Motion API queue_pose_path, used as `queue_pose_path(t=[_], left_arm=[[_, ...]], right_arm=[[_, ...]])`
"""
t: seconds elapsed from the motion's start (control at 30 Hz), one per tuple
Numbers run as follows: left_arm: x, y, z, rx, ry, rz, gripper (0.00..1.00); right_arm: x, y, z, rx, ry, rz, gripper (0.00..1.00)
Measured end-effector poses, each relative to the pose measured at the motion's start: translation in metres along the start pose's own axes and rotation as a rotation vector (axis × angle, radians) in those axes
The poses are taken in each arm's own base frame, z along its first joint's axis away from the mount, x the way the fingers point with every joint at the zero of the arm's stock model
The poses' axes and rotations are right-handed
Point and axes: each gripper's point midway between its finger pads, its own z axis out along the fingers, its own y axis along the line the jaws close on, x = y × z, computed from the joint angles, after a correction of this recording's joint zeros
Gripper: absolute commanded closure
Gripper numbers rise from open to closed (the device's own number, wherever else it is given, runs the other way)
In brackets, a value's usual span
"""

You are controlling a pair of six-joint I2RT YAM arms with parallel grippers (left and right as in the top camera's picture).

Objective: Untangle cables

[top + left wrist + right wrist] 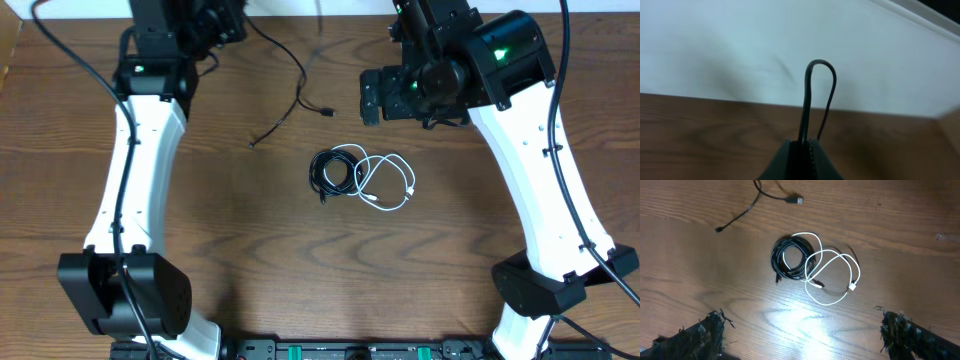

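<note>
1. Left tool (802, 150) pinched the loose black cable (806, 100), its ends lying on the table (200, 220).
2. Right tool (807, 340), spread wide, hung above the coiled black cable (776, 260), which the white cable (852, 286) overlapped; one grab risked lifting both.

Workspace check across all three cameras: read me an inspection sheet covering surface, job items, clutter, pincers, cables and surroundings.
Surface: brown wood-grain table, with a patch of glare in the right wrist view.
Job's things: loose black cable lies apart from the others, both plug ends on the table. Coiled black cable and white cable overlap at mid-table.
Clutter: nothing seen.
Pincers: left pincer is shut on a loop of the loose black cable. Right pincer is open above the overlapping pair, holding nothing.
Cables: thick black arm wires run along both arms, clear of the job's cables.
Surroundings: pale wall beyond the table's far edge.
</note>
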Motion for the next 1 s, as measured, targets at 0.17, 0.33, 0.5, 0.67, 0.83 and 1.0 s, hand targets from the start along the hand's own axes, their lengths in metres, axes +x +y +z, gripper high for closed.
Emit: queue_pose_path(t=[0.17,0.33,0.5,0.67,0.83,1.0], left_arm=[[-0.039,0.059,-0.016,-0.173,-0.133,0.094,0.92],[-0.075,0.158,-0.048,-0.439,-0.262,0.132,0.06],[-0.081,0.267,-0.109,-0.694,-0.296,0.064,0.02],[-0.047,0.319,-0.149,-0.832,-0.176,-0.032,0.02],[-0.008,0.334,-0.162,-0.877,-0.035,-0.113,0.02],[0.034,0.327,-0.159,-0.849,0.122,-0.199,0.02]], right_arm=[[0.000,0.000,0.000,0.000,0.000,0.000,0.02],[0.001,-0.001,0.000,0.003,0.005,0.000,0.01],[0.001,-0.001,0.000,0.003,0.006,0.000,0.01],[0.000,0.000,0.000,0.000,-0.002,-0.001,0.01],[0.004,-0.001,0.000,0.006,0.015,0.000,0.01],[0.004,-0.002,0.000,0.007,0.016,0.001,0.01]])
